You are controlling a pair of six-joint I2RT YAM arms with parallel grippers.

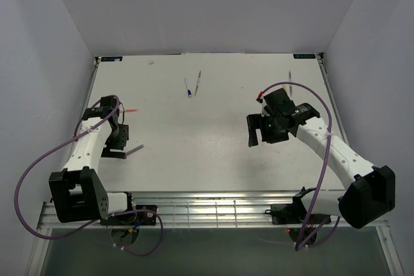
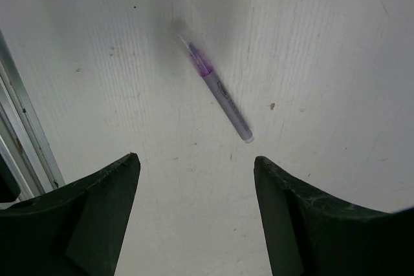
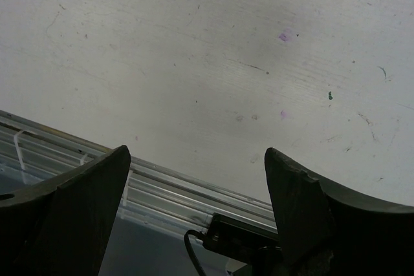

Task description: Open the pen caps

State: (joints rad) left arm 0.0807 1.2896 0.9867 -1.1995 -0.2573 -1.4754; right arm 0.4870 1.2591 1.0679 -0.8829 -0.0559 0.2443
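Left claw (image 2: 195, 159) spread wide, holding nothing. Purple pen (image 2: 218, 93) lies flat on the desk (image 2: 336, 43) just ahead of it, apart from both fingers. Its clear pen cap (image 2: 193, 48) looks seated on the tip. Right claw (image 3: 197, 152) also spread, holding nothing, over desk near the rail (image 3: 168, 189).

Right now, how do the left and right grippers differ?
The left gripper has a purple pen lying just ahead of it; the right gripper faces only marked table. The left gripper hangs by the table's left side, the right gripper nearer its right. Both are open, holding nothing.
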